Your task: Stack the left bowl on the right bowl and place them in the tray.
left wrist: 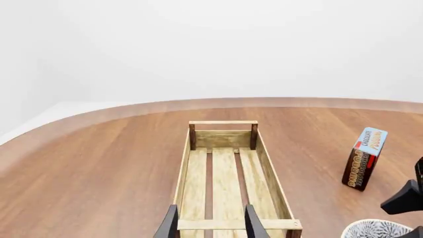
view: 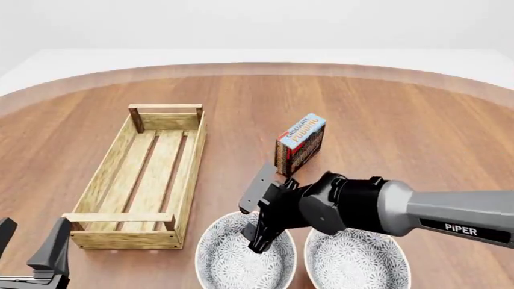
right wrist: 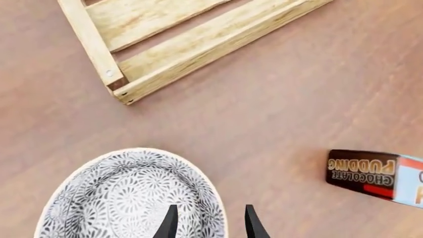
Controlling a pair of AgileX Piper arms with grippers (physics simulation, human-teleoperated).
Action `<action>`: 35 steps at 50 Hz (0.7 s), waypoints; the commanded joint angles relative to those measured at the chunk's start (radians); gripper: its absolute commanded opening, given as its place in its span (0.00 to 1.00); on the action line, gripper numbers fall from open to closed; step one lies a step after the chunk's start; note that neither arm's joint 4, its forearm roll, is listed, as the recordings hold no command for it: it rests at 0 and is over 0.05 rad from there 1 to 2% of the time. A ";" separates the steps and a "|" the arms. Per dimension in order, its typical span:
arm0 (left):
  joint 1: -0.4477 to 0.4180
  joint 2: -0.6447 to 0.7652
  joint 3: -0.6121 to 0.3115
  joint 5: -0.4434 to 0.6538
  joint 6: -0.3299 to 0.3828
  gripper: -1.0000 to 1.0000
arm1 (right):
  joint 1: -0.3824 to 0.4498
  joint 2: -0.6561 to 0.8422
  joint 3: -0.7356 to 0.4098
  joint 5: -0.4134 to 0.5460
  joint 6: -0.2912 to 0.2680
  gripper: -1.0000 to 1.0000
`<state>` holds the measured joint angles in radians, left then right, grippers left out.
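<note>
My right jaws (view: pixel 261 233) straddle, spread, the rim of the left grey-patterned ceramic bowl (view: pixel 233 262), lower centre, ready to lift it onto the right bowl (view: pixel 357 265); the light-wood slatted tray (view: pixel 112 226) waits left. My left jaws (view: pixel 32 250) idle, spread.

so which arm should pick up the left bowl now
The right arm. Its hand is already over the left bowl, open fingers straddling the rim in the right wrist view. The left hand sits at the table's near-left edge, beyond the tray from the bowl.
</note>
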<state>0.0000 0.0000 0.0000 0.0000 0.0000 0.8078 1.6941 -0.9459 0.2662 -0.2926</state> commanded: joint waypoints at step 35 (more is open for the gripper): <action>0.000 0.000 0.000 0.000 0.000 1.00 | 0.005 0.085 0.011 -0.036 0.017 0.00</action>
<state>0.0000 0.0000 0.0000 0.0000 0.0000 0.8134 1.7665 -0.9361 0.2277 -0.2655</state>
